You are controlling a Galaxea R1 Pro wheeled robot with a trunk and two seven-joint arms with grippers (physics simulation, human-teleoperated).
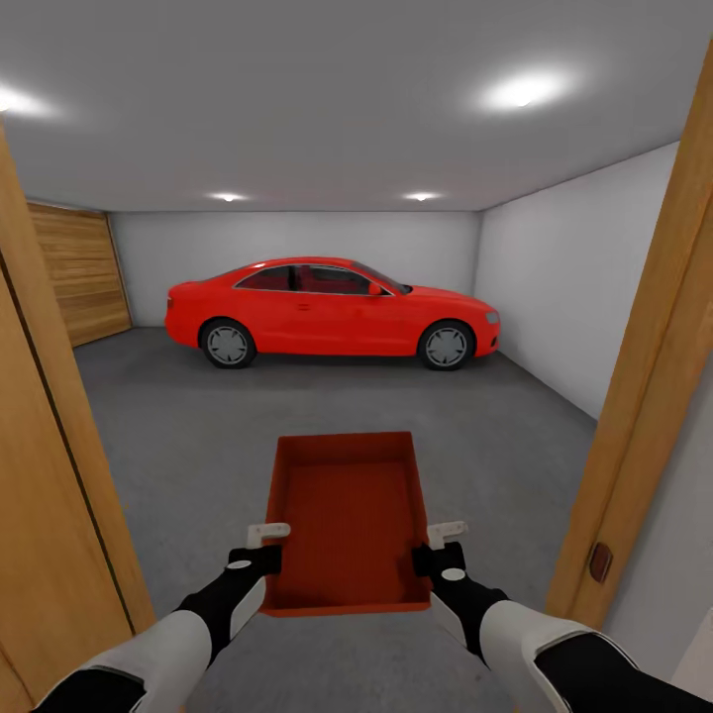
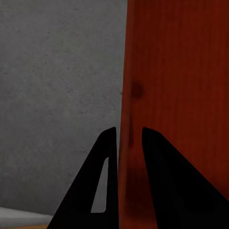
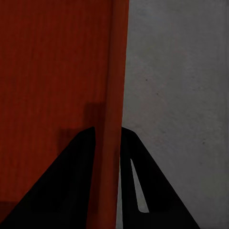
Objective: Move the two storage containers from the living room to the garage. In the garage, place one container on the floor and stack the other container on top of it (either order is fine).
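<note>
One bin carried at lower centre of the head view, just past the doorway into the garage, hanging above the grey floor with a red car parked at mid-frame. Left gripper clamped on the bin's left wall and right gripper clamped on its right wall, each wall pinched between two fingers in the wrist views. Judged partway: this bin not yet set down, the second one yet to be stacked on it.
</note>
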